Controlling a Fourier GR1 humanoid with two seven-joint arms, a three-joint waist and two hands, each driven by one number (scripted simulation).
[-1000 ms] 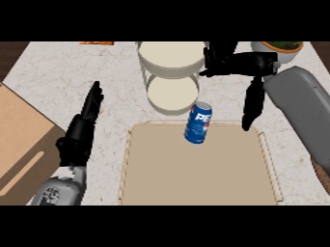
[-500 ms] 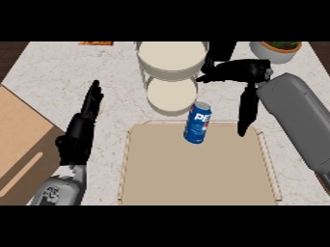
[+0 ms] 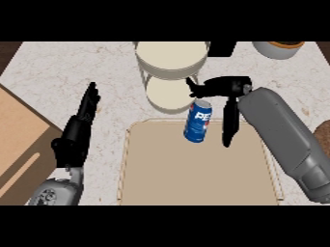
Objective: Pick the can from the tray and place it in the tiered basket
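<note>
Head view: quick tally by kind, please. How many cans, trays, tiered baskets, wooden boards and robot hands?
Blue soda can: 1
Beige rectangular tray: 1
Cream two-tier basket: 1
Brown wooden board: 1
Black hands: 2 (left hand, right hand)
Total: 6

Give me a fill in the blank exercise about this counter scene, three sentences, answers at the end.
1. The can standing on the tray is mostly ____ in colour.
2. The right hand, fingers straight, is close beside the upright ____.
3. The open left hand shows to the ____ of the tray.
Answers: blue; can; left.
</note>
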